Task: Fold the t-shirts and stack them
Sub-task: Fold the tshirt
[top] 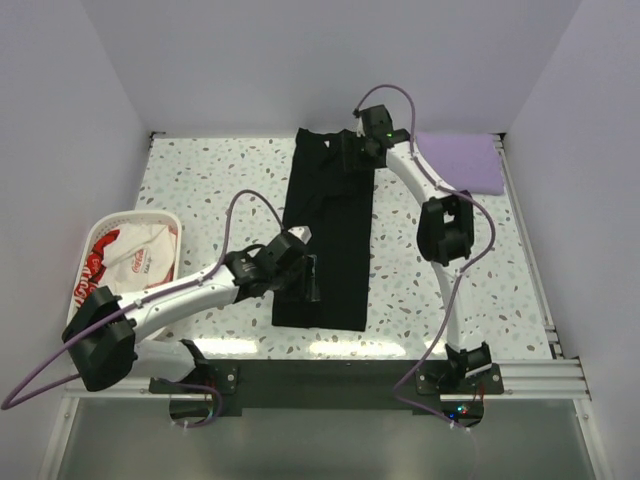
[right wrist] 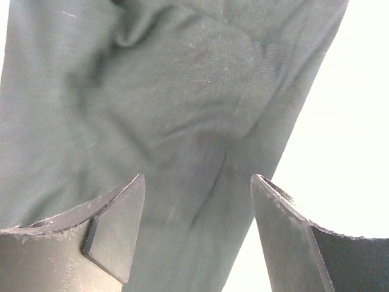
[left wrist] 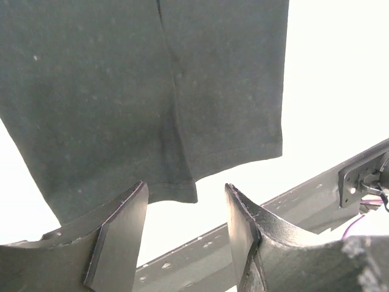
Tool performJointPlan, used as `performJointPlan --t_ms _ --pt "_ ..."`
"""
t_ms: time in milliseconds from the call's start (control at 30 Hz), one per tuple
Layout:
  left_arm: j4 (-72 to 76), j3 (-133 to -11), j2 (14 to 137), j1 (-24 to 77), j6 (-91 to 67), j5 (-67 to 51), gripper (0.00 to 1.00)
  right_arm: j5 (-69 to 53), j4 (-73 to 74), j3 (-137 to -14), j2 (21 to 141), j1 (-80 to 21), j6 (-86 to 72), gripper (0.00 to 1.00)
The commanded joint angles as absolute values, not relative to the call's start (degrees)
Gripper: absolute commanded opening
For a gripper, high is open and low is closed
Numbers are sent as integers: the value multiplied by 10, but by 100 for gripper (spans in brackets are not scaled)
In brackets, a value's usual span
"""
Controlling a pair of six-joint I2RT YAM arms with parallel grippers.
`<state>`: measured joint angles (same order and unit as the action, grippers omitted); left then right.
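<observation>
Count: three t-shirts, one basket, two arms.

- Black t-shirt (top: 335, 250): laid out as a long narrow strip down the middle of the surface (top: 220, 180), running from the far edge almost to the near edge.
- Lavender t-shirt (top: 460, 160): folded flat in the far right corner.
- White t-shirt with red lettering (top: 135, 255): bunched inside the white basket (top: 140, 213) at the left edge.

Left pincer (top: 305, 275) hangs over the near end of the black strip. Right pincer (top: 345, 150) hangs over its far end.

Top view only: all three shirts, the basket, both arms.

Left wrist view only: left pincer (left wrist: 185, 194) spread, nothing between the fingers. Beyond them are the black shirt's (left wrist: 140, 91) stitched hem, a crease line running up the cloth, and bare surface to the right.

Right wrist view only: right pincer (right wrist: 197, 185) spread wide and empty, with rumpled black cloth (right wrist: 182, 103) folded and wrinkled below it.
</observation>
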<state>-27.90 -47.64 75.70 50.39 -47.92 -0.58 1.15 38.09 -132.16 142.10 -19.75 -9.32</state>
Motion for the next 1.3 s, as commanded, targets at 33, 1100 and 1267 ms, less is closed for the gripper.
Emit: performJointPlan --t_ms 33,1100,1267 --pt "-272 -491 753 508 -424 14 57 -57 352 -1285 1301 -189 -150 73" --pt "-312 -343 686 520 -541 163 51 62 213 -400 724 -462 -356 55" --pt "-301 -334 694 520 -541 157 51 72 214 -388 730 -502 -377 56"
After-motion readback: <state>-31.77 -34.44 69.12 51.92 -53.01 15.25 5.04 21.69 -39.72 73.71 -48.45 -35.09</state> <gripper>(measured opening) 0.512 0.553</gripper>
